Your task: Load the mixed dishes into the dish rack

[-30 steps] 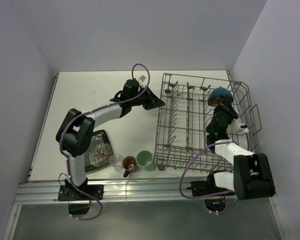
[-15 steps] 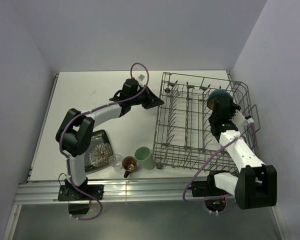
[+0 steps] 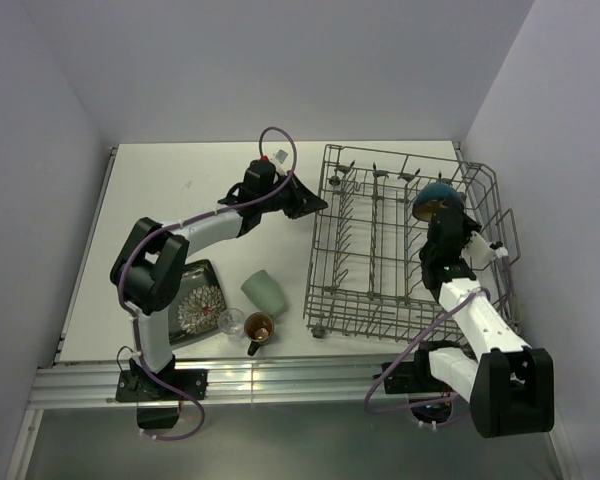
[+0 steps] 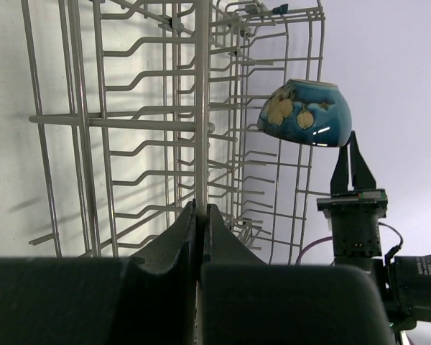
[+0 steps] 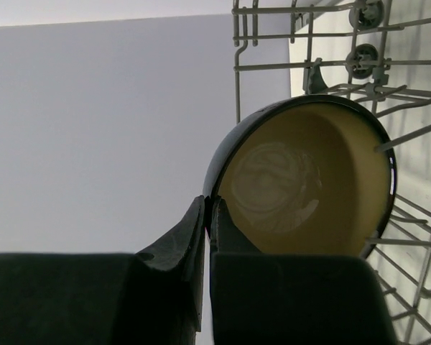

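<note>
The grey wire dish rack (image 3: 322, 268) stands on the right half of the table. My left gripper (image 3: 316, 208) is shut on a wire of its left rim, seen as a wire pinched between the jaws in the left wrist view (image 4: 200, 215). My right gripper (image 3: 443, 216) is shut on the rim of the dark bowl with tan inside (image 3: 437, 194) and holds it tilted over the rack's far right part. The bowl (image 5: 302, 187) fills the right wrist view, with the jaws (image 5: 210, 208) on its edge. It also shows in the left wrist view (image 4: 305, 113).
The pale green cup (image 3: 264, 291) lies on its side left of the rack's near corner. The brown mug (image 3: 258, 327), the clear glass (image 3: 231, 321) and the square floral plate (image 3: 192, 303) sit near the front left edge. Walls close both sides.
The rack's near left corner has shifted slightly left. The pale green cup has tipped over and shifted left. My right arm has turned a little, with the bowl about as high over the rack.
</note>
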`<state>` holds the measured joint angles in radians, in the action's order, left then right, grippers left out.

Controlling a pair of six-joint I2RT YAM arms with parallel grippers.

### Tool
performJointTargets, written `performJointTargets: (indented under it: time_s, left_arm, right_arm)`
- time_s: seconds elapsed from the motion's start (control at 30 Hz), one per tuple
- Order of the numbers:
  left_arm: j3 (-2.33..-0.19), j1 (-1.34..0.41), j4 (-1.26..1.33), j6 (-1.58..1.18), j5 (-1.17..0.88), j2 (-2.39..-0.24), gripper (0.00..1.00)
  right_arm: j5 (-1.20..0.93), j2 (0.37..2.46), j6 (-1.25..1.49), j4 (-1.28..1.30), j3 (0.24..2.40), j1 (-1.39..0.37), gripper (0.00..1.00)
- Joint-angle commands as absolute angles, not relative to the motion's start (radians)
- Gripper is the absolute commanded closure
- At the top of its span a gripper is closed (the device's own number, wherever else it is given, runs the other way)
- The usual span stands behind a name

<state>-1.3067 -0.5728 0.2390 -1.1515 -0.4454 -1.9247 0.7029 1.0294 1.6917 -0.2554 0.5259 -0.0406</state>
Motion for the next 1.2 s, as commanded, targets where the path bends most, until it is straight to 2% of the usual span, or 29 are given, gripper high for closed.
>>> performJointTargets:
  time_s: [0.0,0.1,0.2,0.3,0.4,0.43,0.5,0.53,0.63,0.73,1.03,1.07,1.17]
  left_arm:
    - [-1.279,-0.566,0.247,-1.164,-0.338,-1.884,1.0]
    - [-1.275,-0.574,0.245,-1.161,-0.321,-1.875,1.0]
    - [-1.27,-0.58,0.252,-1.166,-0.313,-1.871,1.0]
    - [-1.264,-0.589,0.252,-1.166,-0.301,-1.865,1.0]
    - [-1.258,-0.6,0.25,-1.166,-0.288,-1.861,1.0]
    - [-1.258,-0.601,0.247,-1.164,-0.285,-1.859,1.0]
    - [-1.255,-0.607,0.245,-1.161,-0.279,-1.853,1.0]
    - [-1.255,-0.607,0.242,-1.16,-0.278,-1.852,1.0]
    - [-1.259,-0.611,0.222,-1.154,-0.267,-1.85,1.0]
    - [-1.267,-0.611,0.204,-1.149,-0.259,-1.85,1.0]
    - [-1.307,-0.615,0.108,-1.121,-0.264,-1.847,1.0]
    - [-1.312,-0.615,0.101,-1.118,-0.27,-1.844,1.0]
    - [-1.319,-0.614,0.081,-1.118,-0.273,-1.841,1.0]
  right_arm:
    - [0.68,0.965,1.621,-0.189,0.459,-0.023,1.0]
    - [0.678,0.911,1.6,-0.115,0.453,-0.015,1.0]
    - [0.649,0.885,1.563,-0.049,0.463,-0.008,0.89]
    - [0.597,0.884,1.523,-0.006,0.489,0.037,0.87]
    - [0.555,0.885,1.497,0.035,0.508,0.051,0.71]
    - [0.551,0.882,1.496,0.055,0.509,0.051,0.56]
    - [0.54,0.871,1.476,0.06,0.511,0.054,0.43]
    - [0.532,0.867,1.47,0.06,0.509,0.057,0.32]
    - [0.488,0.865,1.434,0.055,0.526,0.067,0.23]
    - [0.428,0.879,1.385,0.06,0.574,0.075,0.2]
    - [0.235,0.942,1.207,0.14,0.85,0.106,0.19]
    - [0.21,0.986,1.18,0.14,0.895,0.12,0.21]
    - [0.089,1.136,1.125,0.135,0.997,0.182,0.43]
